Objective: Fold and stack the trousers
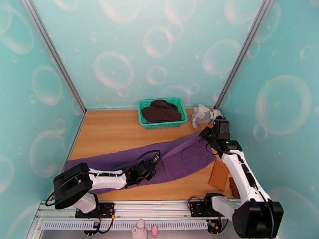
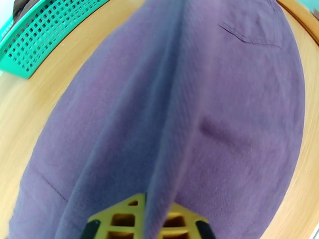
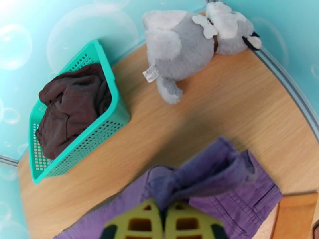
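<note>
Right wrist — trousers edge in claw

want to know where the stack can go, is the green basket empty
No, a dark brown garment lies bunched up inside the basket.

long plain purple trousers, stretched diagonally from near left to far right, back pocket up, waist end bunched.
</note>
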